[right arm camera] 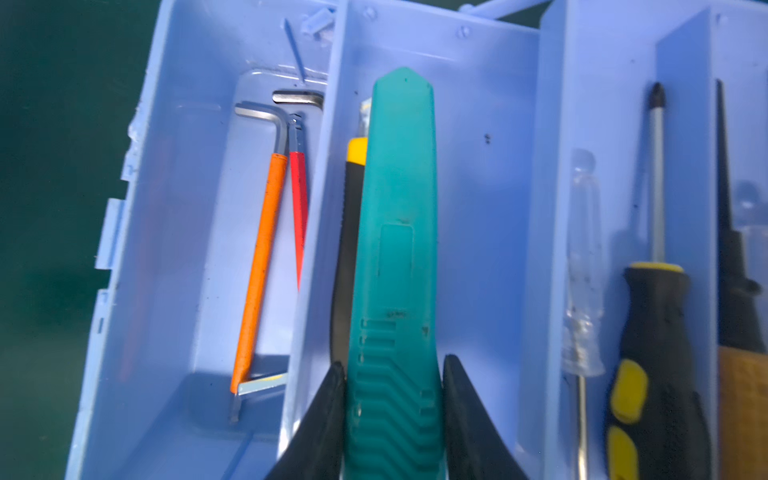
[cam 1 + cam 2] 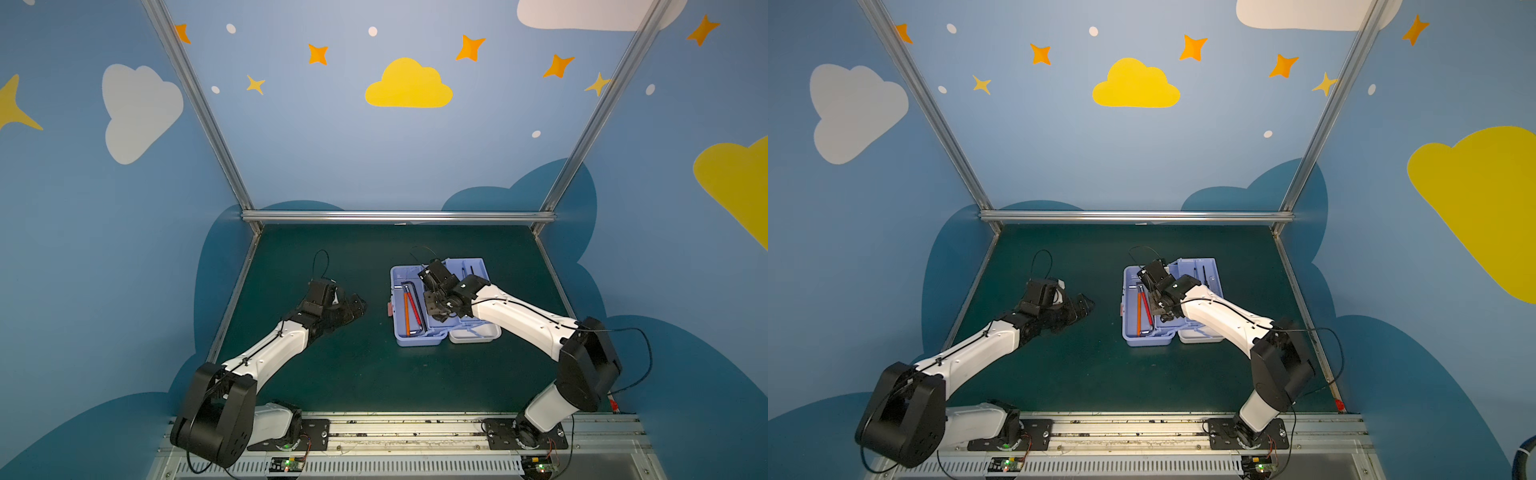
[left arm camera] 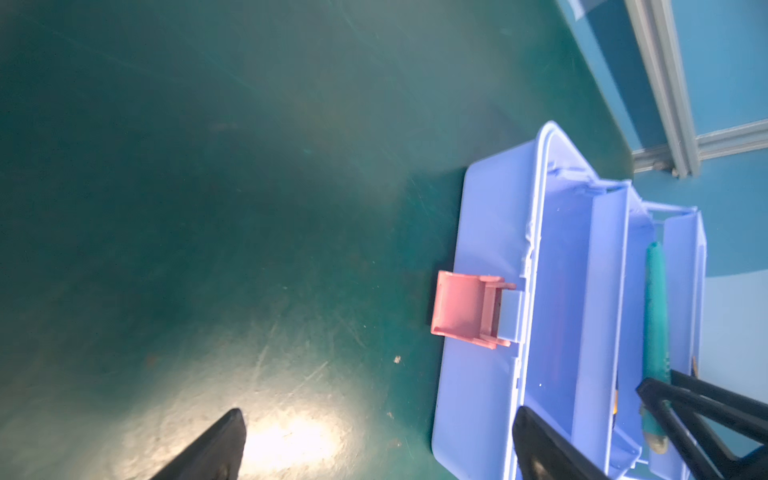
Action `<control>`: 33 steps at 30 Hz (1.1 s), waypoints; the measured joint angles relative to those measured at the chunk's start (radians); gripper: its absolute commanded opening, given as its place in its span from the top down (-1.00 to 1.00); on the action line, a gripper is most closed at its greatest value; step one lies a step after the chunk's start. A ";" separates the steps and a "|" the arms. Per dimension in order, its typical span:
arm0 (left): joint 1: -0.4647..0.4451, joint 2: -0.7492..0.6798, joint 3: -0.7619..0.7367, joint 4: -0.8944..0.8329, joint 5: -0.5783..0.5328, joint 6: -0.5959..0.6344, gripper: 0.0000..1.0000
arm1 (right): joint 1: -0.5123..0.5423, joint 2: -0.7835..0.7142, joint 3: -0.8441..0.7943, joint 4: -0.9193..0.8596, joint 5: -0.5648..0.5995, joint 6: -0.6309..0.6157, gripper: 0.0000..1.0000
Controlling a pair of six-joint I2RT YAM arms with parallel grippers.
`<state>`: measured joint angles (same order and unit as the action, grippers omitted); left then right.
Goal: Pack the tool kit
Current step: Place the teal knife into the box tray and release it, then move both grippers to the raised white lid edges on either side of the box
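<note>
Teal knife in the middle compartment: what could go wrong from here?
The knife, gripped by the right end effector, partly overlaps a black-and-yellow tool; released, it might ride up on it and hinder closing. The fingers sit close to the tray wall and could snag it when lifting out.

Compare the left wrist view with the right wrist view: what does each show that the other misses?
Only the left wrist view: the pink latch outside the lavender case, and the left gripper, open above the green mat. Only the right wrist view: the orange wrench and the black-and-yellow screwdriver lying in their compartments. Both: the lavender case and the teal knife clamped in the right gripper.
</note>
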<state>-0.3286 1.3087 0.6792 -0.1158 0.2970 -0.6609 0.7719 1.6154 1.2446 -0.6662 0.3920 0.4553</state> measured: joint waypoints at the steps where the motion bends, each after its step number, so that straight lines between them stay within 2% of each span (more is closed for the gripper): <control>1: -0.008 0.013 0.011 -0.001 0.002 0.003 -0.99 | -0.003 -0.003 0.000 -0.005 0.002 0.003 0.92; 3: -0.024 0.035 0.035 0.000 0.002 0.011 -0.99 | -0.006 -0.006 0.000 -0.019 0.006 0.007 0.60; 5: -0.042 0.058 0.061 0.000 0.005 0.019 -0.99 | -0.010 -0.008 0.000 -0.031 0.009 0.009 0.39; 7: -0.056 0.075 0.080 0.000 0.006 0.022 -0.99 | -0.011 -0.008 0.000 -0.043 0.010 0.010 0.32; 10: -0.075 0.104 0.099 0.001 0.009 0.027 -0.99 | -0.011 -0.008 0.000 -0.061 0.012 0.013 0.11; 13: -0.087 0.129 0.111 -0.001 0.010 0.034 -0.99 | -0.011 -0.008 0.005 -0.074 0.011 0.015 0.01; 18: -0.106 0.158 0.142 -0.006 0.011 0.045 -0.99 | -0.011 -0.008 0.035 -0.097 0.014 0.012 -0.02; 23: -0.138 0.214 0.187 0.000 0.018 0.061 -0.99 | -0.011 -0.031 0.047 -0.119 0.011 0.005 0.09; 29: -0.182 0.339 0.315 -0.017 0.010 0.095 -0.99 | -0.037 -0.191 0.045 -0.123 -0.019 -0.031 0.11; 33: -0.190 0.426 0.404 -0.045 0.001 0.106 -0.99 | -0.117 -0.305 0.026 -0.118 -0.061 -0.060 0.12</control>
<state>-0.5182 1.7348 1.0832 -0.1612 0.2977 -0.5545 0.6548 1.3102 1.2701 -0.7845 0.3305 0.3954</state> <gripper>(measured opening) 0.996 0.443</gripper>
